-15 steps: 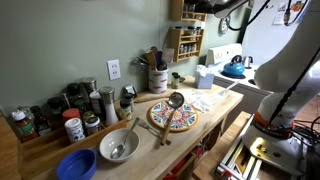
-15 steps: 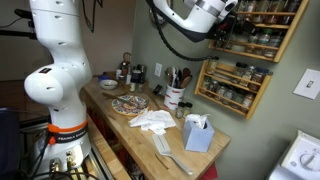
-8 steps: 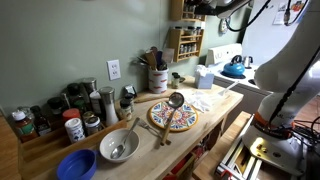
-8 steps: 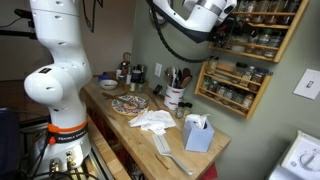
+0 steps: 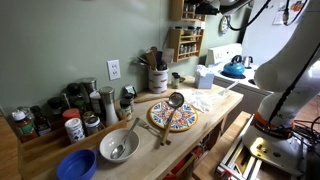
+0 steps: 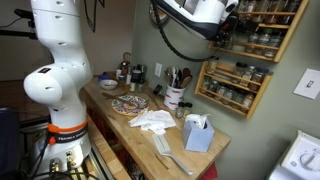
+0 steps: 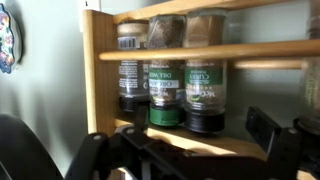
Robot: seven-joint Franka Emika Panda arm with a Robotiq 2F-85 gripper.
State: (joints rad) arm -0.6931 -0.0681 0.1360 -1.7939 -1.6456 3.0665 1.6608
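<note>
My gripper is open and holds nothing; its dark fingers frame a wooden spice rack close ahead. Three jars sit side by side on its shelf: a black-capped one, a green-capped one and another black-capped one. They look upside down in the wrist view, caps downward. In both exterior views the gripper is raised high at the wall, right in front of the upper spice rack. It also shows near the rack's lower shelf.
A lower spice rack hangs under the upper one. The wooden counter carries a painted plate with a ladle, a white bowl, a blue bowl, a utensil crock, a tissue box and a white cloth.
The arm has crept slightly nearer the upper rack; the jaws stay open. Nothing on the counter has moved.
</note>
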